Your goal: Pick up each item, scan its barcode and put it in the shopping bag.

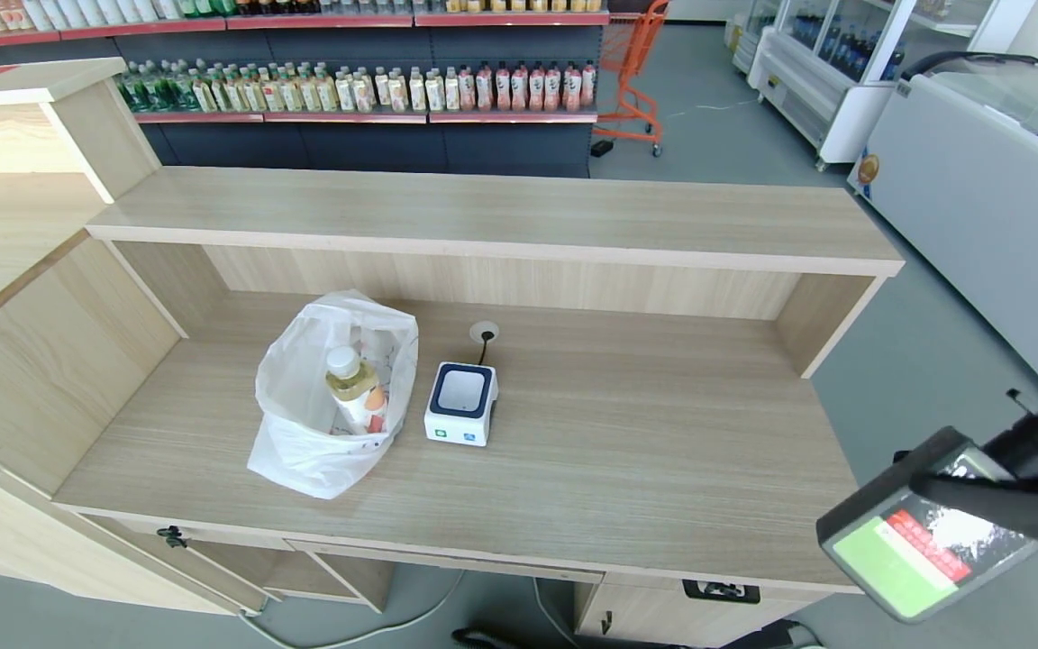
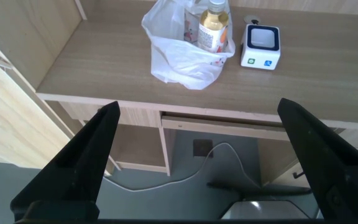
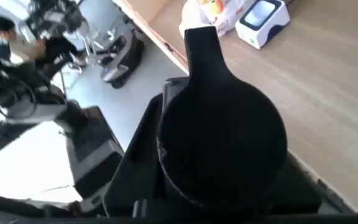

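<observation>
A white shopping bag (image 1: 303,424) stands open on the wooden counter (image 1: 627,469) with a capped drink bottle (image 1: 352,383) upright inside it. The white barcode scanner (image 1: 462,403) sits just right of the bag, window facing up. Off the counter's front right corner, my right gripper (image 1: 938,494) is shut on a flat dark packet (image 1: 911,545) with a green and red label. In the right wrist view a dark bulk (image 3: 222,137) close to the lens hides the fingers. My left gripper (image 2: 197,165) hangs open and empty, out in front of and below the counter's front edge, facing the bag (image 2: 185,53) and scanner (image 2: 261,45).
A raised shelf (image 1: 492,221) runs along the counter's back, and side panels close it in at left and right. A cable hole (image 1: 484,332) lies behind the scanner. Chest freezers (image 1: 978,180) stand on the right. Drawers and cables (image 2: 216,155) are under the counter.
</observation>
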`<state>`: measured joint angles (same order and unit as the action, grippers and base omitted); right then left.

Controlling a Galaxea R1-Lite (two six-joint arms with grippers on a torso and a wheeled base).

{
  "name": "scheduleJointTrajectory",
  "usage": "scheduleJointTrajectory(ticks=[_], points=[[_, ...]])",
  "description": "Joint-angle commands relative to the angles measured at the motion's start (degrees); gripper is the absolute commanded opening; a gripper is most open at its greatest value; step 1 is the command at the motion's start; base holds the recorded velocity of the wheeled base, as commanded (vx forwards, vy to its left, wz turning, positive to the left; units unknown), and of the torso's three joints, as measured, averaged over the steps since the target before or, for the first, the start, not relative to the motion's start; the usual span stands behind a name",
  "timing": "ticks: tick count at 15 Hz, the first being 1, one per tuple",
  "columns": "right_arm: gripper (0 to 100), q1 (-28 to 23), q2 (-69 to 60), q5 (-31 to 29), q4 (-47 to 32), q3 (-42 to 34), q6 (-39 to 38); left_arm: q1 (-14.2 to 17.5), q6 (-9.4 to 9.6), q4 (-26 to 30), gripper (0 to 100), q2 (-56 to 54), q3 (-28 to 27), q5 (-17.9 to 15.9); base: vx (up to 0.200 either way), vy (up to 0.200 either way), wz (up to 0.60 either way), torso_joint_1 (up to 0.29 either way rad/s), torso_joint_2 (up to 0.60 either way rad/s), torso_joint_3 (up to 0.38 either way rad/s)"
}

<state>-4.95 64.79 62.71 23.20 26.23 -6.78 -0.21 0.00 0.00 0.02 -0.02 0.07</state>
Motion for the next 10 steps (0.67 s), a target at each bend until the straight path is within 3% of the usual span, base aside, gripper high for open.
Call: scheduleJointTrajectory(ticks=[1,4,10], points=[[0,-4.9,4.0,-8.0,4.0,3.2,-21.1,0.0,0.0,0.0,100,0.0,0.0,0.0,0.0,0.0,0.0,0.0,0.0,0.0],[0,-4.9,5.8,-11.2,4.7,3.7,-34.3,0.0,0.0,0.0,100,0.0,-0.1,0.0,0.0,0.0,0.0,0.0,0.0,0.0],[0,-6.7,5.3,-12.3,4.2,4.2,-34.8,0.0,0.09,0.0,100,0.0,0.0,0.0,0.0,0.0,0.0,0.0,0.0,0.0]])
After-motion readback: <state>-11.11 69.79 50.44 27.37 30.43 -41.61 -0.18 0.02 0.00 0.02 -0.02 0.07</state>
